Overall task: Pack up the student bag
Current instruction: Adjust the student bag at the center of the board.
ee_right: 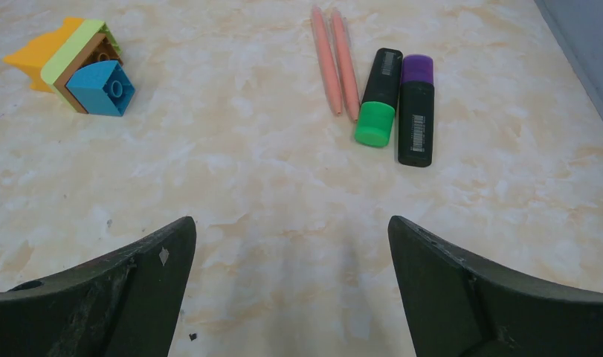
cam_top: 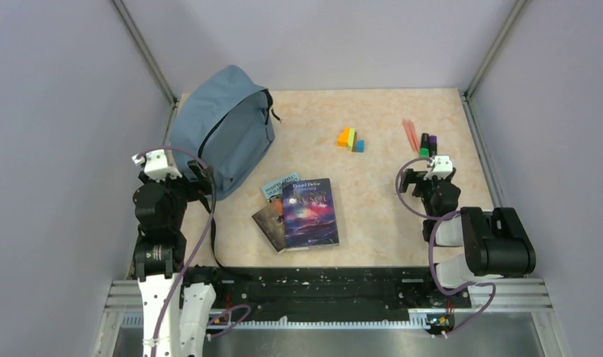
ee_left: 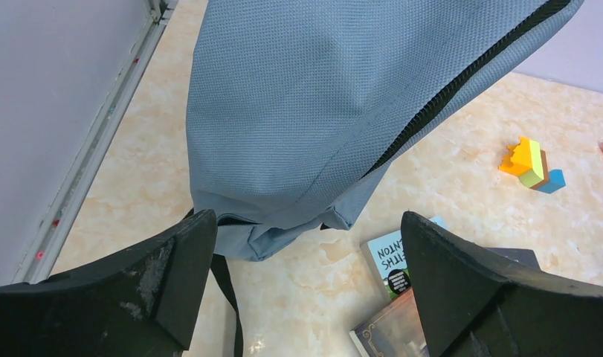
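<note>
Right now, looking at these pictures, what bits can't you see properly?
1. Inside the student bag: hidden in every view by its own fabric.
2. The two lower books: top view, mostly covered by the dark blue book; titles too small.
3. The same books, left wrist view: cut off by the bottom edge and a finger of the left gripper.
4. Print on the highlighters: right wrist view, too small to read.

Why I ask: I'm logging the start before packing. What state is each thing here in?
student bag: zipper is open, not gripped
books: closed, loosely piled flat
green highlighter: capped, lying flat
purple highlighter: capped, lying flat
pink sticks: lying side by side
toy blocks: joined in one cluster
left pincer: open, empty
right pincer: open, empty
</note>
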